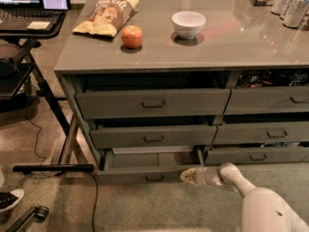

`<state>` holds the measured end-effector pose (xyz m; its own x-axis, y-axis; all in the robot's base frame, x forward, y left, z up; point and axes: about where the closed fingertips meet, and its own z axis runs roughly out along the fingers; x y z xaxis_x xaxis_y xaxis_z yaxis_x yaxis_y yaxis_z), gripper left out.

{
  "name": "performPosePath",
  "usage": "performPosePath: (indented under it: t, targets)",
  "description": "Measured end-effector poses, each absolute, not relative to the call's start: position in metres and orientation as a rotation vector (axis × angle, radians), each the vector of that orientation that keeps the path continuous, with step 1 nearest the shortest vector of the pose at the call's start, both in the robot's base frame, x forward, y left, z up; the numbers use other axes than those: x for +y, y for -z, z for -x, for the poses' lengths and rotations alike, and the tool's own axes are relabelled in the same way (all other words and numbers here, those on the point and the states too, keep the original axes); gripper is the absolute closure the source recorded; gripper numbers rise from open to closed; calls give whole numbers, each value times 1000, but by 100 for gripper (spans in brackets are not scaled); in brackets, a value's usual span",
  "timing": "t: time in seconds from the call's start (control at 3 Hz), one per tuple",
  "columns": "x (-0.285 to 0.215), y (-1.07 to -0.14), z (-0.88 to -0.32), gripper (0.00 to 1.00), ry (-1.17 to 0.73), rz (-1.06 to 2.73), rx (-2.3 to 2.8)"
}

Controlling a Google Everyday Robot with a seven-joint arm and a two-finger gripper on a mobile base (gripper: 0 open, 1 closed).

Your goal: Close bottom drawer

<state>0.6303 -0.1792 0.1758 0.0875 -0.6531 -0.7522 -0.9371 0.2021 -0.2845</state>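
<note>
The bottom drawer [145,174] of the left stack is pulled out, its low grey front near the floor with a small dark handle [154,178]. A pale tray edge [145,150] shows inside it. My gripper [186,176] reaches in from the lower right on a white arm [241,182]. Its tip is at the right end of the drawer's front panel, touching or nearly touching it.
Two taller drawers [153,104] above are partly open. The neighbouring stack [270,129] stands to the right. On the counter are a chip bag [106,14], an apple [132,36], a white bowl [188,23] and cans [292,4]. A laptop stand [34,28] and floor cables lie to the left.
</note>
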Motion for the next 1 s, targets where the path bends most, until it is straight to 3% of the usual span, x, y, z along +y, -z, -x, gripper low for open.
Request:
performPosePath:
  t: [0.67, 1.0]
  targets:
    - [-170, -178, -648, 37, -392, 1554, 1605]
    - [-164, -179, -662, 5, -360, 1562, 1577]
